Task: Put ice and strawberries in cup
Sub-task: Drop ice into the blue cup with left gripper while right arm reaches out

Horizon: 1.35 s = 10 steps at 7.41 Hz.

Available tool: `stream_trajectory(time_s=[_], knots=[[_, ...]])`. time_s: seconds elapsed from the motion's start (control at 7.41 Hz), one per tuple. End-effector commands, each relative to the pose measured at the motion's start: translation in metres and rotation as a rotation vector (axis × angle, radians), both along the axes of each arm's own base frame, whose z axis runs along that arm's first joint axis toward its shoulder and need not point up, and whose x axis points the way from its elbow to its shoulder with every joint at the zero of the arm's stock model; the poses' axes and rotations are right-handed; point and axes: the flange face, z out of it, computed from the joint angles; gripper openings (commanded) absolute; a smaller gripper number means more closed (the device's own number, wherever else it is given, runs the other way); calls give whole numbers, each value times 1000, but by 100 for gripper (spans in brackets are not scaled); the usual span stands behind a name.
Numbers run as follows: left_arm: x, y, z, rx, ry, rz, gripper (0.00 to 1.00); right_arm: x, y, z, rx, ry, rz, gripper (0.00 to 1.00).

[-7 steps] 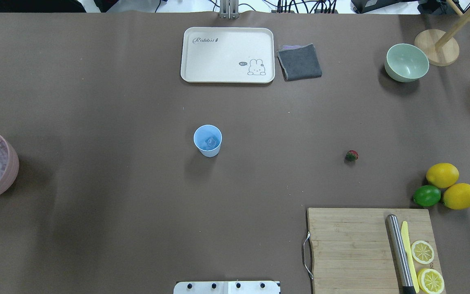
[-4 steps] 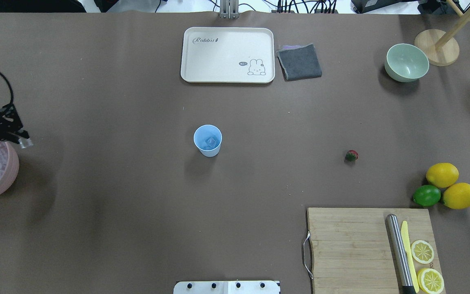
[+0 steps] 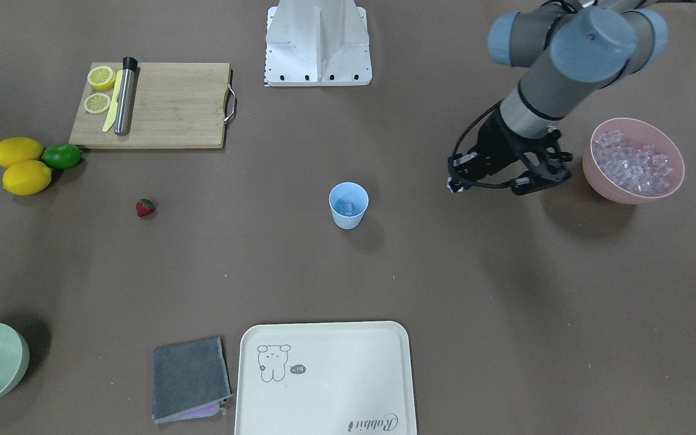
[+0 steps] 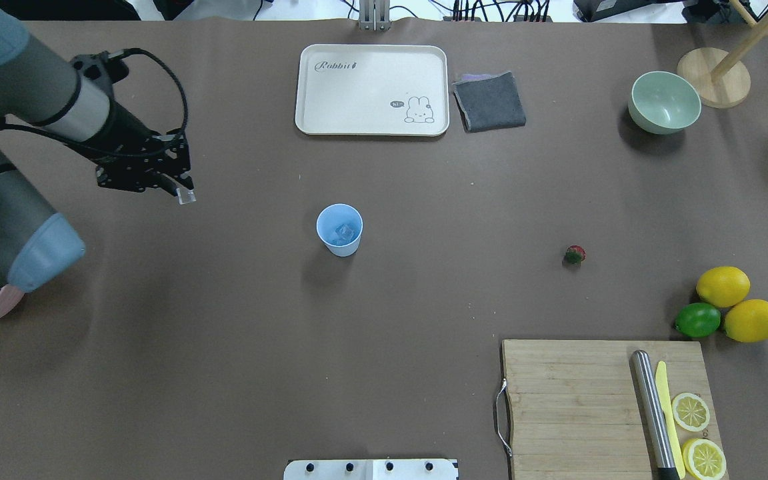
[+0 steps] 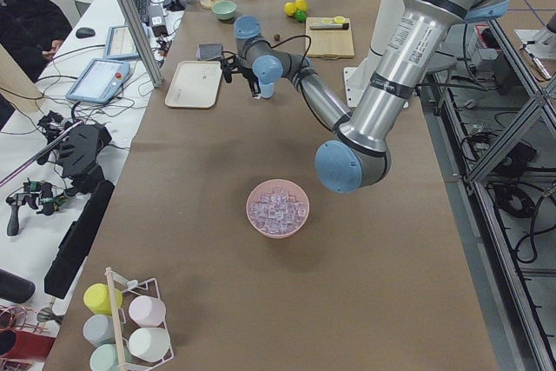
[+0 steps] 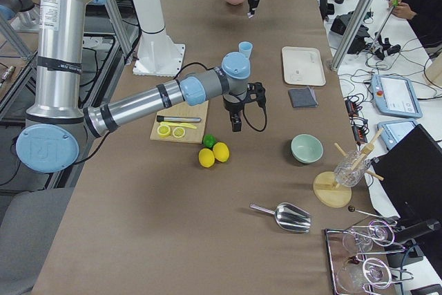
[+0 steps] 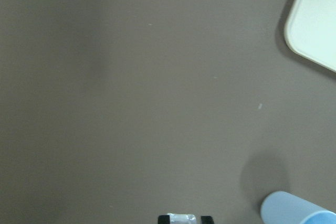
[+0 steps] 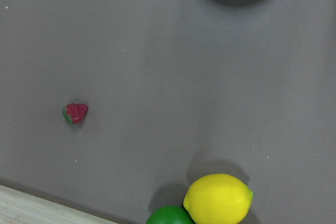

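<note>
Clear ice cube (image 4: pixel 186 196), pinched in the left jaws above the worktop (image 4: pixel 424 300) short of the cup (image 4: pixel 339 230), looks poised for dropping in; the right jaws are open and empty.

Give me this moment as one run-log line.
left hand: holding ice cube, between pink bowl and cup | cup: ice inside | strawberry: on table | right hand: open, empty

My bench (image 4: pixel 224 373) is flat brown. The cup (image 4: pixel 339 231) is light blue, the strawberry (image 4: pixel 575 254) red with a green cap. The ice cube (image 7: pixel 181 217) in my black left claw (image 4: pixel 184 195) looks clear, perhaps faintly pink; the view is small. The bowl (image 3: pixel 599 181) is pink, the lemons (image 4: pixel 723 286) yellow, the lime (image 4: pixel 697 320) green, the cloth (image 4: pixel 491 100) grey over purple, the tray (image 4: pixel 371 87) cream with a line-drawn rabbit
</note>
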Motion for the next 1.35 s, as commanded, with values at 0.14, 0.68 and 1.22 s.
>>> stream_trajectory(time_s=[0.14,0.68,1.22], knots=[[113,-6,-70,26,-35,14,0,-41,-17,-39,-23,-31,15,100],[149,5,-62,64,-14,38,69,-79,-25,-58,-10,-19,-3,100],[105,-26,-61,91,-14,-6,96,-160,-32,-63,15,45,-67,100]])
